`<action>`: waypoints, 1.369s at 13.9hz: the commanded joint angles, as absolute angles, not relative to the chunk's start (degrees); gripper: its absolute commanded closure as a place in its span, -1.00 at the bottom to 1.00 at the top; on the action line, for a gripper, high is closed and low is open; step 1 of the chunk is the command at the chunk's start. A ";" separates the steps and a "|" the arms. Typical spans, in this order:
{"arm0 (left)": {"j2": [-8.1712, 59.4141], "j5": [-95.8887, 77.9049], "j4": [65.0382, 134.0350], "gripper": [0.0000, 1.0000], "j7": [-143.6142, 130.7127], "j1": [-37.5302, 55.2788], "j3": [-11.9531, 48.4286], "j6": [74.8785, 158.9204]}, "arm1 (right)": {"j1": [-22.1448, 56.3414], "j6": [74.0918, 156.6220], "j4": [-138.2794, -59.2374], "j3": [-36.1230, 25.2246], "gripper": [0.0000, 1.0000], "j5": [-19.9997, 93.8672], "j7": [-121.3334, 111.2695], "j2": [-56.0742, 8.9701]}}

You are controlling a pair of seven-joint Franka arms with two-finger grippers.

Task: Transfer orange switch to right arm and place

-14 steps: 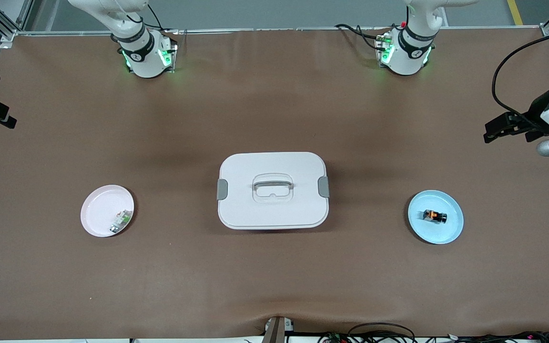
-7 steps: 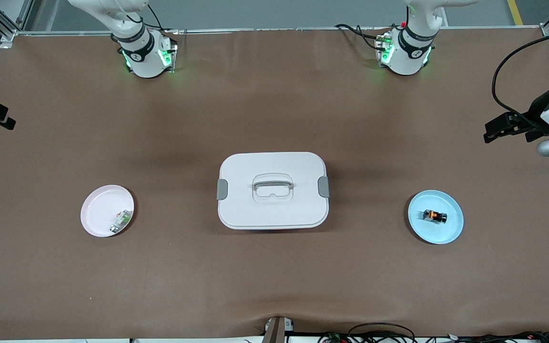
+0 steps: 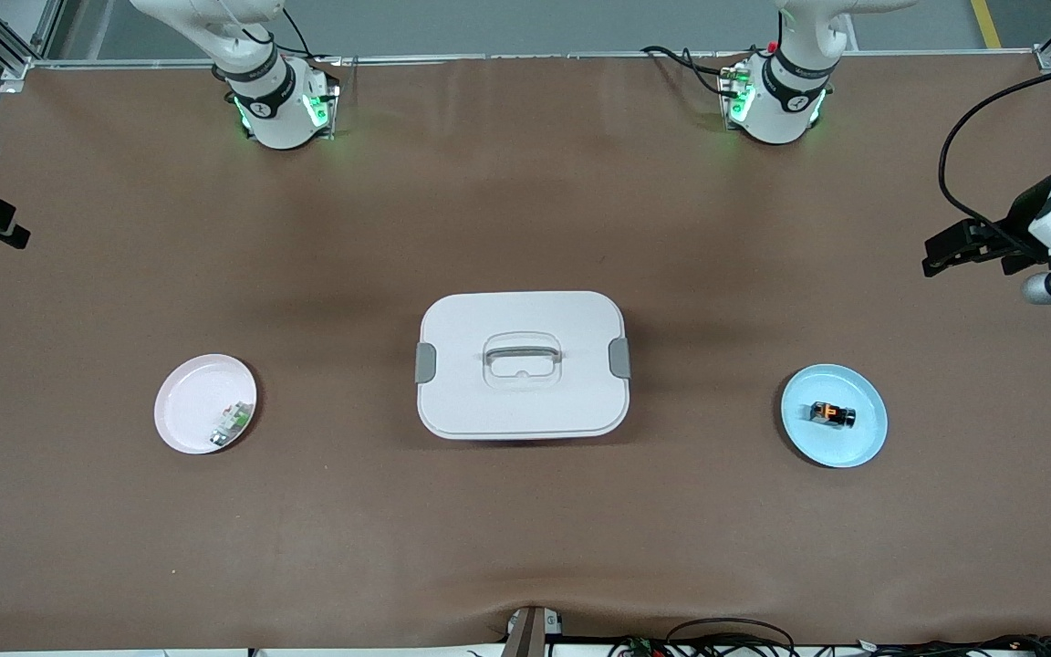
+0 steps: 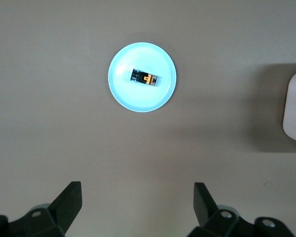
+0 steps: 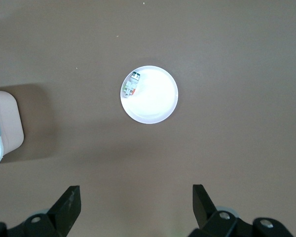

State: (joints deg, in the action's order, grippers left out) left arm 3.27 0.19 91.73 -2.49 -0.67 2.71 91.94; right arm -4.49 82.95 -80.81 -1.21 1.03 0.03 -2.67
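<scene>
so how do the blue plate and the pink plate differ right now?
The blue plate holds the orange switch near its middle; the pink plate holds a white-and-green part at its rim. The blue plate lies toward the left arm's end of the table, the pink plate toward the right arm's end. Both are round, shallow, similar in size, and flank the white box.

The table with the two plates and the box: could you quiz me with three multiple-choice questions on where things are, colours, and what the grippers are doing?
1. Where does the orange switch lie?
A. on the blue plate
B. on the white box
C. on the bare table

2. What colour is the plate holding the white-and-green part?
A. blue
B. pink
C. black

3. How is the left gripper?
A. shut on the switch
B. open, holding nothing
C. pressing the box's lid

Answers: 1 A, the switch sits mid-plate. 2 B, the front view shows pale pink. 3 B, the left wrist view shows its fingers spread apart high over the table; the right gripper likewise.
</scene>
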 commanded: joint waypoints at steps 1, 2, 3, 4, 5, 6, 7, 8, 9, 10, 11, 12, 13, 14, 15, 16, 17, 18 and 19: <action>3.87 0.35 91.14 -1.00 -3.34 -0.35 2.81 91.58 | -5.27 83.06 -80.77 -0.62 -1.00 1.41 0.61 -2.20; 3.78 0.35 91.14 -1.00 -3.17 -0.26 2.90 91.67 | -5.27 83.06 -80.77 -0.62 -1.00 1.41 0.70 -2.20; 3.78 0.35 91.14 -1.00 -3.16 -0.09 2.90 91.67 | -5.19 83.06 -80.77 -0.62 -1.00 1.49 0.70 -2.20; 4.39 0.26 91.23 -1.00 -3.25 -0.17 2.90 91.58 | -5.27 82.97 -80.77 -0.62 -1.00 1.49 0.79 -2.20; 5.87 0.26 91.23 -1.00 -3.16 -0.52 2.90 91.67 | -5.27 83.06 -80.77 -0.62 -1.00 1.49 0.79 -2.20; 6.67 0.26 91.32 -1.00 -2.29 -0.96 2.90 91.84 | -5.27 83.06 -80.77 -0.62 -1.00 1.49 0.79 -2.20; 7.90 0.26 91.23 -1.00 -1.94 -1.23 2.90 92.19 | -5.27 83.06 -80.77 -0.62 -1.00 1.49 0.79 -2.20; 9.04 0.44 91.40 -1.00 -1.59 -1.06 2.81 93.33 | -5.36 82.97 -80.77 -0.70 -1.00 1.49 0.79 -2.20; 9.92 0.61 91.49 -1.00 -1.50 -0.88 2.81 94.30 | -5.27 82.97 -80.77 -0.70 -1.00 1.49 0.79 -2.20; 10.89 0.88 91.49 -1.00 -1.41 -0.79 2.81 95.00 | -5.36 83.06 -80.86 -0.70 -1.00 1.49 0.79 -2.20; 11.59 1.23 91.76 -1.00 -1.06 -0.70 2.81 95.97 | -5.45 83.06 -80.77 -0.70 -1.00 1.49 0.79 -2.20; 12.47 1.23 92.02 -1.00 -0.53 -0.79 2.81 97.37 | -5.62 83.06 -80.86 -0.70 -1.00 1.49 0.79 -2.20; 13.79 1.32 92.20 -1.00 0.26 -0.88 2.81 98.86 | -5.62 83.06 -80.77 -0.70 -1.00 1.49 0.79 -2.20; 14.93 1.32 92.37 -1.00 1.48 -0.97 2.81 101.14 | -5.62 83.06 -80.86 -0.70 -1.00 1.49 0.79 -2.28; 16.33 1.32 92.37 -1.00 2.63 -0.97 2.73 102.64 | -5.63 83.14 -80.86 -0.70 -1.00 1.49 0.79 -2.20; 17.30 1.84 92.37 -1.00 2.98 -0.79 2.72 103.18 | -5.63 83.23 -80.86 -0.70 -1.00 1.49 0.79 -2.28; 18.10 3.76 92.46 -1.00 3.68 -0.79 2.81 103.71 | -5.63 83.23 -80.86 -0.70 -1.00 1.49 0.79 -2.20; 18.54 5.08 92.37 -1.00 4.21 -0.70 2.81 104.32 | -5.63 83.23 -80.86 -0.70 -1.00 1.49 0.79 -2.20; 19.76 5.27 92.37 -1.00 4.39 -0.53 2.81 105.63 | -5.63 83.41 -80.86 -0.70 -1.00 1.49 0.79 -2.20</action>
